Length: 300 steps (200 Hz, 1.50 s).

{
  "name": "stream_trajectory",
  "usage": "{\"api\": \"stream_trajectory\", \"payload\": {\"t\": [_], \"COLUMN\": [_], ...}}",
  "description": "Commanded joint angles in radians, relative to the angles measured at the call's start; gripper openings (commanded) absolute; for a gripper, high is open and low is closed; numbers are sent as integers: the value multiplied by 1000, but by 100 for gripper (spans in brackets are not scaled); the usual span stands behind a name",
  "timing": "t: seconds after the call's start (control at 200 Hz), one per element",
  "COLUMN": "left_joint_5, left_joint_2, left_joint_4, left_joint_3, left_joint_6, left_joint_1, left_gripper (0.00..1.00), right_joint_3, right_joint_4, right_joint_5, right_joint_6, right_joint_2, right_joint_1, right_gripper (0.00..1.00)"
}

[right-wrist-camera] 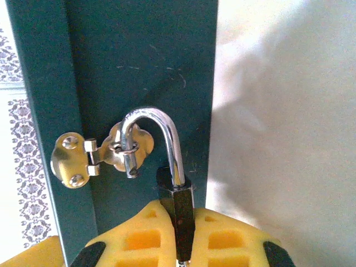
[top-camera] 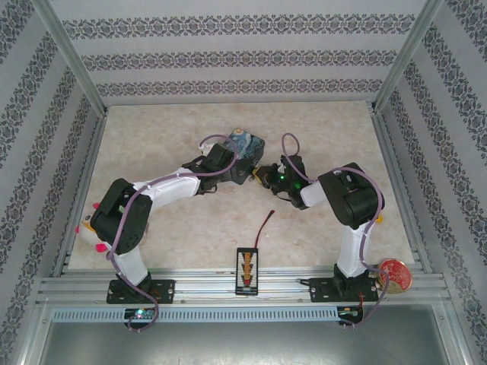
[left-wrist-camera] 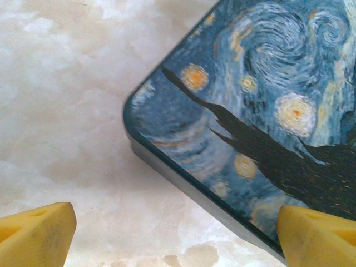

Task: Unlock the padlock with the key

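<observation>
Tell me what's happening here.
The right end effector is clamped on the padlock. Its shackle is hooked through the ring of the hasp on the side of the blue tin. The shackle's short leg seems to hang free of the lock body, so the lock may already be open. The left end effector stands open at a corner of the tin's painted lid, gripping nothing.

padlock (right-wrist-camera: 177, 201) body — apparently — behind fingers (right-wrist-camera: 139, 240), tin (left-wrist-camera: 261, 111) cropped
</observation>
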Motion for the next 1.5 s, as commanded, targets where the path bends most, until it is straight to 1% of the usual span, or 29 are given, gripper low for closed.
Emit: {"api": "stream_trajectory", "payload": {"t": [0.0,0.16,0.37,0.745,1.119,1.494], "left_joint_5": [-37,-40,-42,-52,-48,-48], "left_joint_2": [-11,55,115,122,99,87], "left_joint_4": [15,-4,-62,-103,-100,-97], "left_joint_3": [64,127,176,137,86,71], "left_joint_6": [-1,7,21,30,19,13], "left_joint_1": [-4,-3,-3,-3,-3,-3], "left_gripper": [95,98,99,99,99,99], "right_joint_3": [-19,-19,-16,10,23,36], "right_joint_4": [48,60,68,94,117,144], "right_joint_5": [32,28,30,33,51,60], "right_joint_6": [12,20,26,50,71,88], "right_joint_2": [6,14,18,48,51,61], "right_joint_1": [-10,-11,-13,-13,-20,-27], "right_gripper": [0,0,0,0,0,0]}}
